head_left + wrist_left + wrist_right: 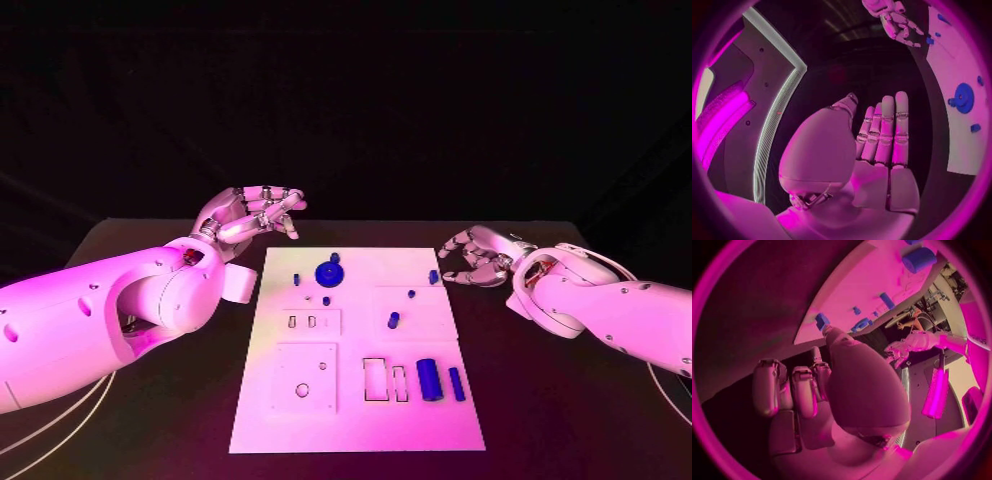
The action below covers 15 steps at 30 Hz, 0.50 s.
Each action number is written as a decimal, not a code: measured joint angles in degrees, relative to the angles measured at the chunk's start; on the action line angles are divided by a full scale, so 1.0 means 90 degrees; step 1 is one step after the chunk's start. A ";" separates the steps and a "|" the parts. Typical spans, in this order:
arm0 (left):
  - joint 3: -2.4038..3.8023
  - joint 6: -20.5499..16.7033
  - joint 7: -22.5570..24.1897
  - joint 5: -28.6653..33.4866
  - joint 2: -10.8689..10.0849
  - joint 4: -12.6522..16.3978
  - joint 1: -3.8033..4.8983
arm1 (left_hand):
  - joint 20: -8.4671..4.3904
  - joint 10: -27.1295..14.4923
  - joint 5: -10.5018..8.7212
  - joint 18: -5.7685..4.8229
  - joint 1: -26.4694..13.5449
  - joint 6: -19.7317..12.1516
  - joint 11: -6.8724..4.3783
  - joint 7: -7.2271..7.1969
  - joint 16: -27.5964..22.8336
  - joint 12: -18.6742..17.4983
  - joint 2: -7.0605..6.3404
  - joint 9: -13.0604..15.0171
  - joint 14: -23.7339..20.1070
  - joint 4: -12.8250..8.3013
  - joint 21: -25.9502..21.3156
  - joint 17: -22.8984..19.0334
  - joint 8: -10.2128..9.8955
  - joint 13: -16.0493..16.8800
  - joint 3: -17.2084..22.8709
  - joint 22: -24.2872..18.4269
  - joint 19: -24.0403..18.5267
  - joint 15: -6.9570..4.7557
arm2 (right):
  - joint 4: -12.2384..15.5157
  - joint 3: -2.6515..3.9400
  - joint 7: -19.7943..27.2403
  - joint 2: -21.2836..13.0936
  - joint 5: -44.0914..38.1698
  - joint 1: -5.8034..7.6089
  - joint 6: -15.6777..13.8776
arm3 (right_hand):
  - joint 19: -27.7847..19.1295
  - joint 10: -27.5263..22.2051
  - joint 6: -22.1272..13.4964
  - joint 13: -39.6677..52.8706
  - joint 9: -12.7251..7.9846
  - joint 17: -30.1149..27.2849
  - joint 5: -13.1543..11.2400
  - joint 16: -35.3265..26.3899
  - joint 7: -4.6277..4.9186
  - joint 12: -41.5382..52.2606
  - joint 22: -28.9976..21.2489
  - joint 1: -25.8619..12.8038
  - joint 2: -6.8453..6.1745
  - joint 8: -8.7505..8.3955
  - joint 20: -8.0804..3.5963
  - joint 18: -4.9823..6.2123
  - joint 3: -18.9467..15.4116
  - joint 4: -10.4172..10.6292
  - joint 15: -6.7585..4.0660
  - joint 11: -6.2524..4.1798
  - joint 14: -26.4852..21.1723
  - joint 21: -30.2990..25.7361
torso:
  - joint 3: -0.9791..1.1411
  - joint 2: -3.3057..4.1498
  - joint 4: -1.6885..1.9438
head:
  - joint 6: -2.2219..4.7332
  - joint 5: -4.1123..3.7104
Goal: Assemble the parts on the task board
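Note:
The white task board lies mid-table. On it are a blue gear, several small blue pegs, and a thick blue cylinder beside a thinner one near the front right. My left hand hangs above the table off the board's far left corner; its fingers are partly curled and hold nothing. By the far right edge, my right hand has its fingers half curled around nothing. Its thumb reaches towards a small blue part at that edge; I cannot tell if it touches.
Black table surrounds the board on all sides. The board has raised plates with slots and holes at its near left and rectangular cut-outs beside the cylinders. White cables trail under my left arm.

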 measured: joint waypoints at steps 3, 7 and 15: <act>-0.0001 0.0002 0.0001 0.0001 0.0003 -0.0008 0.0000 | 0.0000 0.0000 0.0000 0.0000 0.0000 0.0000 0.0000 0.0000 0.0000 0.0000 0.0000 0.0000 0.0000 0.0000 0.0000 0.0000 0.0000 0.0000 0.0000 0.0000 0.0000 0.0000 | -0.0075 0.0000 0.0000 0.0094 0.0000 -0.0036 0.0000 | 0.0007 0.0000 0.0000 0.0000 0.0000 0.0000 0.0000 0.0000 0.0000 0.0000 0.0000 0.0000 0.0000 0.0000 -0.0007 0.0000 0.0000 0.0000 0.0000 0.0000 0.0000 0.0000 | 0.0001 0.0001 0.0001 | 0.0002 0.0015; -0.0002 0.0005 0.0001 0.0002 0.0009 -0.0011 0.0000 | 0.0000 0.0000 0.0000 0.0000 0.0000 0.0000 0.0000 0.0000 0.0000 0.0000 0.0000 -0.0001 0.0000 0.0000 0.0000 0.0000 0.0000 0.0000 0.0000 0.0000 0.0000 0.0000 | -0.0137 0.0000 -0.0002 0.0184 0.0000 -0.0086 0.0004 | 0.0024 0.0000 0.0033 0.0000 0.0000 -0.0001 0.0028 0.0000 -0.0004 0.0000 -0.0001 0.0027 0.0027 0.0000 -0.0024 0.0000 0.0047 -0.0011 0.0000 0.0000 0.0000 0.0029 | -0.0007 0.0001 0.0005 | 0.0005 0.0026; -0.0004 0.0006 0.0001 0.0003 0.0000 -0.0023 0.0000 | 0.0000 0.0000 0.0000 0.0000 0.0000 0.0000 0.0000 0.0000 0.0000 0.0000 0.0000 -0.0001 0.0000 0.0000 0.0000 0.0000 0.0000 0.0000 0.0000 -0.0001 0.0000 0.0000 | -0.0173 -0.0003 -0.0013 0.0264 0.0000 -0.0168 0.0060 | 0.0024 0.0004 0.0135 -0.0001 0.0013 -0.0001 0.0028 0.0000 -0.0014 0.0000 -0.0001 0.0025 0.0025 0.0025 -0.0024 0.0000 0.0162 0.0000 0.0000 -0.0003 0.0000 0.0029 | -0.0012 -0.0001 0.0002 | -0.0039 0.0050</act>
